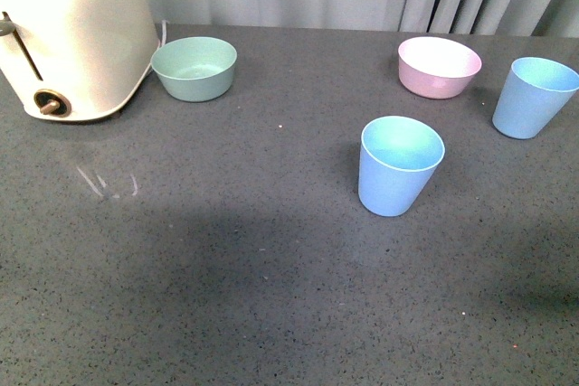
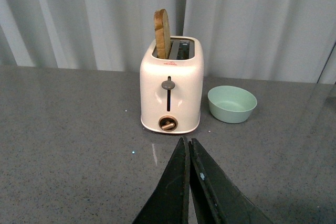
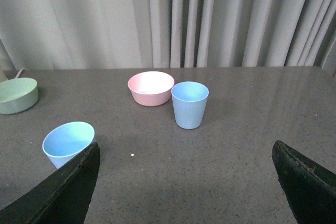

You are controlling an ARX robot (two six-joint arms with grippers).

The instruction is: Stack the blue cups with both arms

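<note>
a nearer blue cup [image 1: 401, 165] stands upright on the grey table [image 1: 226, 268], a little right of the middle. the farther blue cup [image 1: 534, 97] stands upright at its 2 o'clock, well apart, so the two are not stacked. a pink bowl [image 1: 439, 66] sits at the nearer cup's 1 o'clock. a green bowl [image 1: 194, 68] lies off at 10 o'clock, just beside a cream toaster [image 1: 72, 33]. the left gripper [image 2: 189, 148] points at the toaster, fingers pressed together on nothing. the right gripper [image 3: 185, 148] faces both cups, fingers spread wide and empty.

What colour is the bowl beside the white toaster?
Pale green; the shallow round plastic bowl shows best in the front view.
</note>
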